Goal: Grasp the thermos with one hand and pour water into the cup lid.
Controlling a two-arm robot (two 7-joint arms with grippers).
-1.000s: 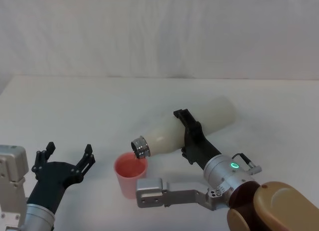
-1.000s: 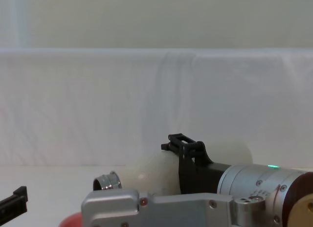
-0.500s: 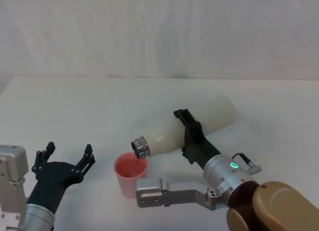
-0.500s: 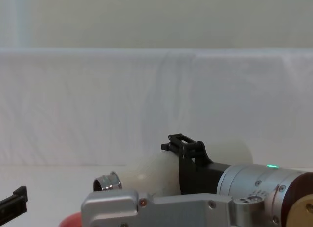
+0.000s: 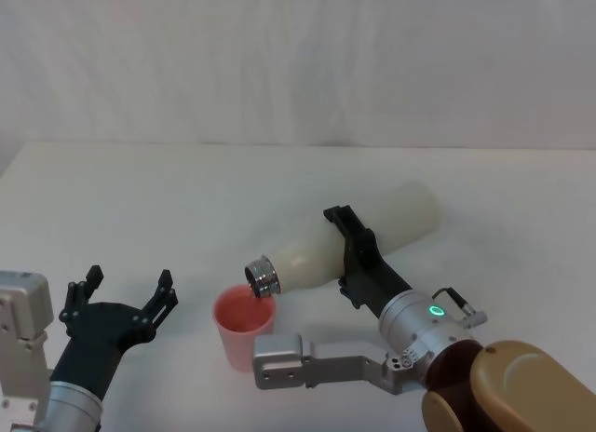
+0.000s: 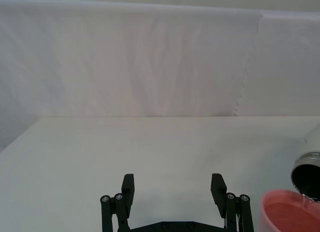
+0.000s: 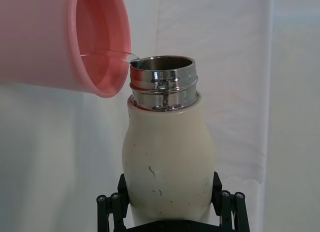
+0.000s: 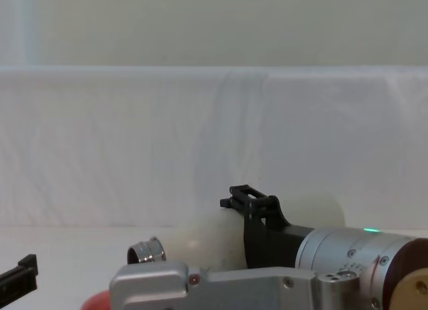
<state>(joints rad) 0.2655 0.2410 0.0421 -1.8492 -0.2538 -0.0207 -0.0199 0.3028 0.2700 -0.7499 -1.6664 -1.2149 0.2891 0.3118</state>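
Observation:
The cream-white thermos [image 5: 345, 238] is tipped nearly flat, held above the table by my right gripper [image 5: 346, 248], which is shut around its body. Its steel neck [image 5: 262, 275] hangs over the rim of the salmon-pink cup lid [image 5: 244, 327], which stands on the table. In the right wrist view a thin stream of water runs from the thermos [image 7: 168, 157] mouth into the cup lid [image 7: 95, 42]. In the chest view the thermos [image 8: 200, 242] lies behind my right gripper [image 8: 249, 210]. My left gripper [image 5: 121, 302] is open at the front left, beside the cup lid [image 6: 292, 212].
A white table [image 5: 186, 199] runs back to a white cloth backdrop [image 5: 298, 60]. My right forearm and its grey bracket [image 5: 317, 357] sit close in front of the cup lid.
The thermos and my right gripper have sunk very slightly in the chest view. The left arm has stayed still.

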